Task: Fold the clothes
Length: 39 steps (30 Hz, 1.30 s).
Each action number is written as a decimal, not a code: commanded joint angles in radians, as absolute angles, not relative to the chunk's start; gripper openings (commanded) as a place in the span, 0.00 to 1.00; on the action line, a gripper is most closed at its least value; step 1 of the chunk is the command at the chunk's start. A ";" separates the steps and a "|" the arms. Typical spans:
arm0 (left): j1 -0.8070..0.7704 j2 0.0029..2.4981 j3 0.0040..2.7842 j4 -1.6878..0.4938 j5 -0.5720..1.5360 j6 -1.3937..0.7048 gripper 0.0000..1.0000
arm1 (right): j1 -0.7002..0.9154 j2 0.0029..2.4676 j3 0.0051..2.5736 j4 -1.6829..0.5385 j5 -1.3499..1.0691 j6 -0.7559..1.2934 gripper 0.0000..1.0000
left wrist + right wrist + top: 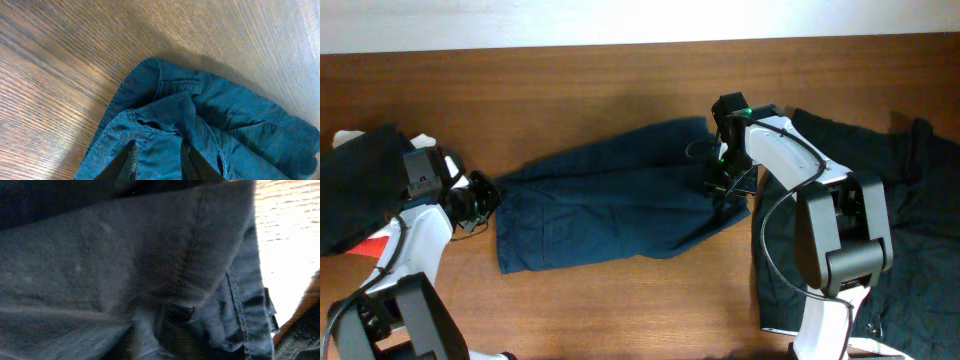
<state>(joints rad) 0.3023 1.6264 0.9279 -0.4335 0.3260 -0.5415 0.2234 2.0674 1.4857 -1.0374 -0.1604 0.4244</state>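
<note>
The navy blue shorts (610, 205) lie spread across the middle of the table. My left gripper (480, 198) is at their left end. In the left wrist view its two fingers (157, 150) are part open just over a bunched fold of the navy shorts (225, 125). My right gripper (725, 182) is down on the shorts' right end. In the right wrist view the navy shorts (125, 265) fill the frame and cover the fingers, gathered round the jaws. The near-black clothes (910, 200) lie crumpled at the right.
Another dark garment (355, 185) sits at the far left edge, with a red and white item (375, 245) beside it. Bare wood table (620, 310) shows in front of and behind the shorts.
</note>
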 commanded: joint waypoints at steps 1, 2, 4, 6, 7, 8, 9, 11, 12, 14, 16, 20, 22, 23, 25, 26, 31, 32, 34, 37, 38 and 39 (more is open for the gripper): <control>0.299 1.631 0.945 -0.439 0.337 -0.521 0.28 | 0.222 2.067 1.477 -1.023 -0.138 0.427 0.04; 0.299 1.631 0.945 -0.439 0.337 -0.521 0.28 | 0.220 2.067 1.487 -1.033 -0.138 0.426 0.04; 0.299 1.631 0.945 -0.441 0.337 -0.521 0.28 | 0.212 2.065 1.519 -1.072 -0.139 0.423 0.04; 0.299 1.631 0.945 -0.440 0.337 -0.521 0.28 | 0.206 2.060 1.592 -1.129 -0.139 0.403 0.04; 0.299 1.631 0.945 -0.439 0.337 -0.521 0.28 | 0.204 2.059 1.638 -1.151 -0.138 0.386 0.04; 0.299 1.631 0.945 -0.438 0.337 -0.521 0.28 | 0.202 2.059 1.682 -1.168 -0.137 0.369 0.04; 0.299 1.631 0.945 -0.435 0.337 -0.521 0.28 | 0.200 2.059 1.737 -1.176 -0.138 0.348 0.04; 0.299 1.631 0.945 -0.430 0.337 -0.521 0.28 | 0.200 2.059 1.806 -1.176 -0.134 0.344 0.04; 0.299 1.631 0.945 -0.430 0.337 -0.521 0.28 | 0.200 2.059 1.814 -1.176 -0.134 0.344 0.04; 0.299 1.631 0.945 -0.430 0.337 -0.521 0.28 | 0.201 2.060 1.811 -1.187 -0.134 0.345 0.04; 0.299 1.631 0.945 -0.430 0.337 -0.521 0.28 | 0.201 2.063 1.794 -1.192 -0.129 0.345 0.08; 0.299 1.631 0.945 -0.432 0.337 -0.521 0.28 | 0.200 2.063 1.783 -1.247 -0.092 0.345 0.50; 0.299 1.631 0.945 -0.435 0.337 -0.521 0.28 | 0.200 2.060 1.805 -1.282 -0.093 0.349 0.53; 0.299 1.631 0.945 -0.435 0.337 -0.521 0.28 | 0.200 2.060 1.826 -1.305 -0.096 0.349 0.54; 0.299 1.631 0.945 -0.435 0.337 -0.521 0.28 | 0.200 2.059 1.869 -1.347 -0.099 0.349 0.54; 0.299 1.631 0.945 -0.434 0.337 -0.521 0.28 | 0.203 2.059 1.888 -1.361 -0.116 0.348 0.54; 0.299 1.631 0.945 -0.435 0.337 -0.521 0.28 | 0.224 2.068 1.816 -1.346 -0.334 0.300 0.52; 0.299 1.631 0.945 -0.435 0.337 -0.521 0.28 | 0.231 2.069 1.772 -1.317 -0.334 0.311 0.52; 0.299 1.631 0.945 -0.435 0.337 -0.521 0.28 | 0.244 2.069 1.666 -1.238 -0.373 0.323 0.52; 0.299 1.631 0.945 -0.435 0.337 -0.521 0.28 | 0.251 2.069 1.523 -1.103 -0.422 0.371 0.50; 0.299 1.631 0.945 -0.435 0.337 -0.521 0.28 | 0.251 2.069 1.481 -1.054 -0.410 0.404 0.49; 0.299 1.631 0.945 -0.435 0.337 -0.521 0.28 | 0.248 2.069 1.451 -1.015 -0.400 0.427 0.49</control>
